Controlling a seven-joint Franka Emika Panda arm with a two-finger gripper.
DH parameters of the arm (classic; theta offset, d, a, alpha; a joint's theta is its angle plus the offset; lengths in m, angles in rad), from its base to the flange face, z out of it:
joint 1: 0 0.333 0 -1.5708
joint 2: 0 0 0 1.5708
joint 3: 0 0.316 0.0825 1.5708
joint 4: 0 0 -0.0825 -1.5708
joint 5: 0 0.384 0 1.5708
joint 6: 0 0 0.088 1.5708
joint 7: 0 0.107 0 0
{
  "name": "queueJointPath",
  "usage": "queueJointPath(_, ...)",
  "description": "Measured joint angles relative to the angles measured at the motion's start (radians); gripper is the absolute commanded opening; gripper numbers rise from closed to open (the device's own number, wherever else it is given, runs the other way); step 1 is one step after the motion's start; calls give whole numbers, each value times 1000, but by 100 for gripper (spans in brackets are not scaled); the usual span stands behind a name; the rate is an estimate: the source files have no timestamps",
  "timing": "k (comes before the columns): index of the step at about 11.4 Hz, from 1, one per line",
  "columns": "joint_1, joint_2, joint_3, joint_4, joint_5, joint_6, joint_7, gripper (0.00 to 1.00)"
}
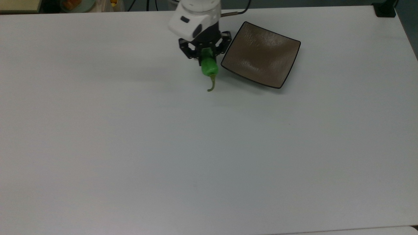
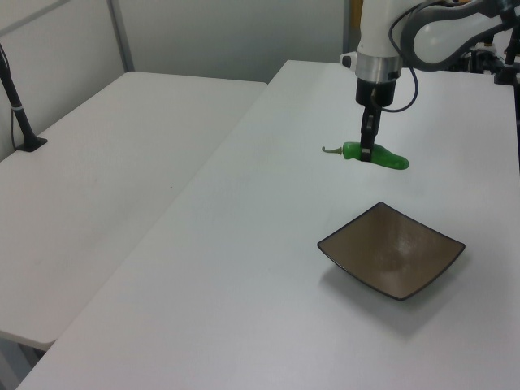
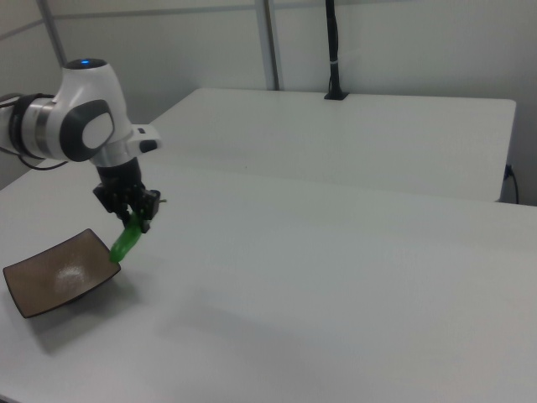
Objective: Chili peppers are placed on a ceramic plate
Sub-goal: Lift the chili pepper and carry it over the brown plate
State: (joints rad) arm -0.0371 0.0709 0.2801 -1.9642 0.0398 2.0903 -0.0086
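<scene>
Hanging w/ wrist straight down, gripper [image 1: 204, 58] pinches glossy green chili pepper [image 1: 209, 67] mid-body, clear of white table [image 1: 163, 147], just beside square brown ceramic plate [image 1: 261, 55] on the top view's left; curved olive stem [image 1: 212, 84] points away from the arm. Plate: brushed, upturned edges, black rim.

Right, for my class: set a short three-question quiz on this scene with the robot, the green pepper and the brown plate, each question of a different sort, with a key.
1. True or false: the pepper lies on the plate.
2. What are the robot's fingers shut on?
A. the plate
B. the pepper
C. nothing
3. Fill in: in the top view the pepper's stem points toward the picture's ____ edge.

Key:
1. False; it is held off the table, beside the plate's near corner.
2. B
3. bottom
</scene>
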Motion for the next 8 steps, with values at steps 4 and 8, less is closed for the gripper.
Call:
queueJointPath(4,2,0,116,0,7,0,61,19)
queueJointPath(8,3,9,199,-4,16,4,103,23)
